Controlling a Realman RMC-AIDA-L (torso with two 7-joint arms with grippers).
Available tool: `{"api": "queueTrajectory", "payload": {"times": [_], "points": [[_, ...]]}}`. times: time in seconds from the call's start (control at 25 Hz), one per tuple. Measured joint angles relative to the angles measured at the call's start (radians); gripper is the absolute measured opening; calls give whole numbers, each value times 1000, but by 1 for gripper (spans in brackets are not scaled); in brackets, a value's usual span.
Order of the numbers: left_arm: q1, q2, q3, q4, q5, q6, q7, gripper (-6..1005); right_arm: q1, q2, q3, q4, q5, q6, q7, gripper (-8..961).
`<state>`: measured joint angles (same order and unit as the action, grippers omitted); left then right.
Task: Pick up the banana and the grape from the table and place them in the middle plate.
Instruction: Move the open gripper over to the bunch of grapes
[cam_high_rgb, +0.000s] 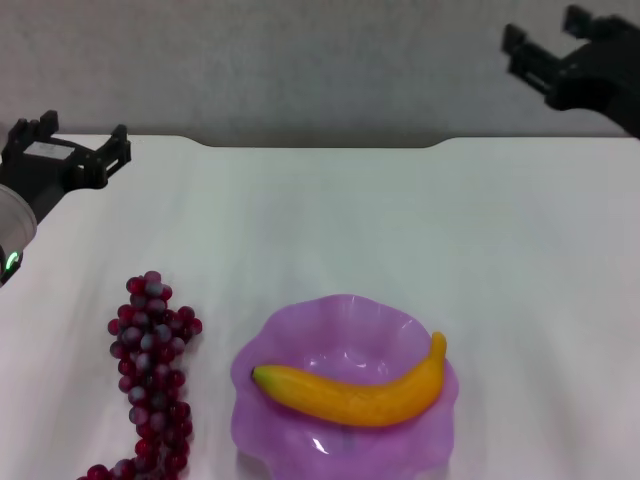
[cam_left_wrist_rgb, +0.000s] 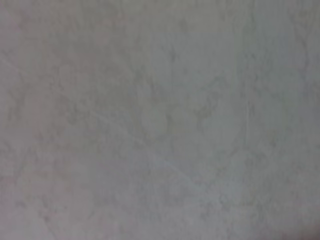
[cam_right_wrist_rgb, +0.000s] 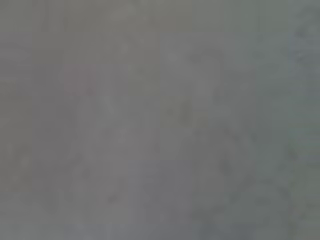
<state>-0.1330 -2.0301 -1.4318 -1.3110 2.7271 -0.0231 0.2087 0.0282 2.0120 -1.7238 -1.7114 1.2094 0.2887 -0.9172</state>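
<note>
Worktop (cam_high_rgb: 400, 220), white with a notched far edge, fills most of the head view and carries all the items we record. Next in size, the middle plate (cam_high_rgb: 290, 340), translucent purple with a wavy rim, sits at the lower centre of the frame. The grape (cam_high_rgb: 150, 375) bunch lies flat on the worktop at the lower left, just beside the plate but apart from it, its lower end running off the bottom edge. The banana (cam_high_rgb: 355, 392) rests inside the plate, its dark tip toward the left and its other end raised over the right rim. We note the left tool (cam_high_rgb: 80, 145) at the upper left, above the far edge of the worktop, fingers spread and holding nothing. The right tool (cam_high_rgb: 550, 45) is at the upper right, raised against the wall, likewise spread and unloaded. Both wrist views show only a blank grey surface.
</note>
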Motion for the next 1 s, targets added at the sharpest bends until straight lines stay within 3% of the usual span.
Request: {"api": "queueTrajectory", "payload": {"times": [0.24, 0.44, 0.56, 0.64, 1.0], "points": [[11, 1, 1, -7, 1, -2, 0, 827, -68, -1, -99, 21, -5, -274, -18, 686], [13, 1, -16, -37, 2, -64, 4, 827, -78, -3, -91, 92, 5, -343, -13, 678], [14, 2, -52, -77, 2, -160, 20, 827, -84, -2, -81, 112, 9, -352, -10, 679], [15, 0, -93, -138, 2, -304, 25, 827, -94, -1, -79, 116, 9, -366, -10, 680], [-13, -2, -124, -289, 64, -641, 7, 826, -100, -2, -63, 149, 11, -367, 40, 682]]}}
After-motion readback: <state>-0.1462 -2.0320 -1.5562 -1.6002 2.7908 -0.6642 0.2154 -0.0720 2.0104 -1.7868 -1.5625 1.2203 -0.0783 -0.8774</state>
